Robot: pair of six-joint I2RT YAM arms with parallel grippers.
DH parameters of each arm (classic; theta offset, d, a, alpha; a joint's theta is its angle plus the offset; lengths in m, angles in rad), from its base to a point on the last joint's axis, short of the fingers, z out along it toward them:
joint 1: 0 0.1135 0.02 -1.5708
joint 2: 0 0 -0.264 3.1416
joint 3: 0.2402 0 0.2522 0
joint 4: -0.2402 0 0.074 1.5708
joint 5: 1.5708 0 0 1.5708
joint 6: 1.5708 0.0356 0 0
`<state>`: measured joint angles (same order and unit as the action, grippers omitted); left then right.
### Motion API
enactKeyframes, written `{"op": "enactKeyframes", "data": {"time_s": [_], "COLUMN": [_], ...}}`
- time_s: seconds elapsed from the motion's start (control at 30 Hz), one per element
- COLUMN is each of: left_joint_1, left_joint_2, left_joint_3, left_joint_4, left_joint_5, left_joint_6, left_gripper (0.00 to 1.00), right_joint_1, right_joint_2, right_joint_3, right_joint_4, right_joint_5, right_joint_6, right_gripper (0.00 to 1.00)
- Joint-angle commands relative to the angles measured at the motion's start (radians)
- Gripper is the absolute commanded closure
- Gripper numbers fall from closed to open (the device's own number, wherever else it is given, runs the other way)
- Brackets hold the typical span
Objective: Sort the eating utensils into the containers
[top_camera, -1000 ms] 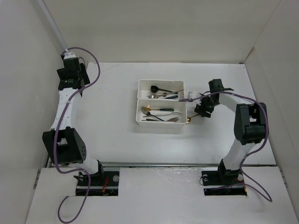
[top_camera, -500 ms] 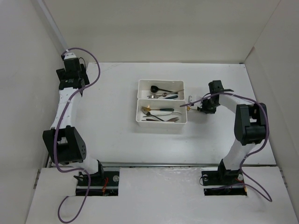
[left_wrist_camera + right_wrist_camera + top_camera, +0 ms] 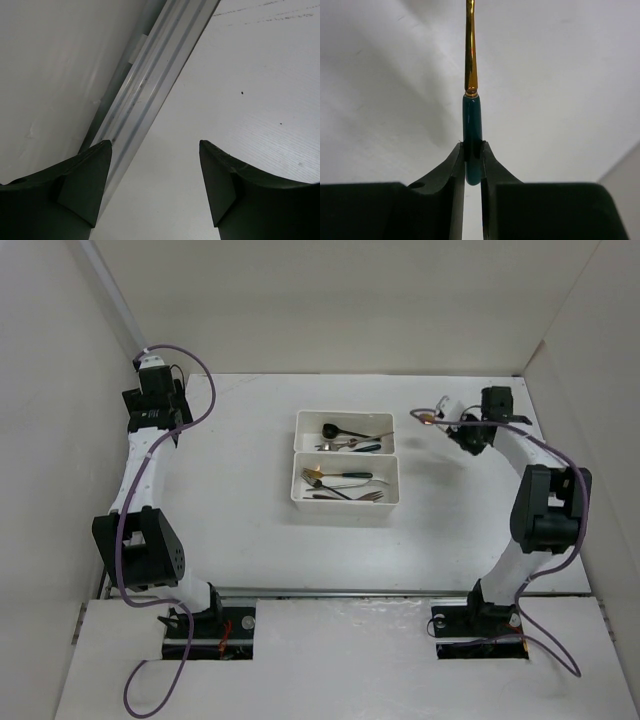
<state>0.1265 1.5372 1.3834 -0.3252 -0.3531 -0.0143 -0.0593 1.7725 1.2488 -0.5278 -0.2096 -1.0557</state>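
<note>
Right claw (image 3: 473,165) is clamped on a green-handled utensil (image 3: 472,117): in the wrist view both fingers pinch the butt of the dark green handle, and the gold stem runs straight up out of the top of the frame, so I cannot tell what kind of head it has. On the overhead view I find that claw (image 3: 458,426) in the upper right of the frame, well to the right of the two trays, with the utensil's gold end (image 3: 425,418) pointing left and held above the table (image 3: 250,460). At the centre of that frame, the upper tray (image 3: 300,420) and lower tray (image 3: 297,492) sit long sides touching. I see a black spoon (image 3: 335,429) and a few silvery pieces in the upper tray, and a gold fork (image 3: 315,476) among several dark and silver utensils in the lower one. Left claw (image 3: 155,190) has its fingers wide apart around nothing, over bare table beside an aluminium rail (image 3: 150,100) at the wall; overhead it sits in the upper left of the frame.
</note>
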Motion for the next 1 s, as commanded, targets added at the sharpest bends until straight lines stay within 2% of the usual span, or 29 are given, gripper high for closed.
{"op": "enactKeyframes", "data": {"time_s": [0.0,0.07,0.2,0.23,0.43,0.63,0.8,0.83,0.87,0.97], "left_joint_1": [0.005,0.005,0.005,0.005,0.005,0.005,0.005,0.005,0.005,0.005], "left_joint_2": [-0.008,-0.008,-0.008,-0.008,-0.018,-0.040,-0.040,-0.040,-0.040,-0.031], "left_joint_3": [-0.003,-0.003,-0.003,-0.003,-0.003,-0.032,-0.041,-0.041,-0.041,-0.029], "left_joint_4": [0.037,0.037,0.037,0.037,0.037,0.055,0.055,0.055,0.055,0.055], "left_joint_5": [-0.020,-0.020,-0.020,-0.020,-0.040,-0.082,-0.092,-0.092,-0.092,-0.083], "left_joint_6": [0.005,0.005,0.005,0.005,0.014,0.024,0.033,0.033,0.033,0.024], "left_gripper": [0.32,0.32,0.32,0.32,0.31,0.30,0.29,0.29,0.29,0.29], "right_joint_1": [-0.024,0.009,0.160,0.227,0.430,0.513,0.545,0.546,0.546,0.546], "right_joint_2": [-0.039,-0.050,-0.059,-0.044,0.128,0.180,0.168,0.154,0.154,0.133], "right_joint_3": [0.147,0.184,0.247,0.264,0.391,0.403,0.310,0.298,0.297,0.284], "right_joint_4": [0.141,0.182,0.241,0.264,0.253,0.253,0.229,0.229,0.229,0.239], "right_joint_5": [-0.085,-0.071,0.034,0.047,0.079,0.079,0.127,0.136,0.136,0.171], "right_joint_6": [0.201,0.293,0.322,0.322,0.303,0.303,0.217,0.217,0.217,0.206], "right_gripper": [1.00,1.00,1.00,1.00,1.00,1.00,1.00,0.97,0.74,0.55]}}
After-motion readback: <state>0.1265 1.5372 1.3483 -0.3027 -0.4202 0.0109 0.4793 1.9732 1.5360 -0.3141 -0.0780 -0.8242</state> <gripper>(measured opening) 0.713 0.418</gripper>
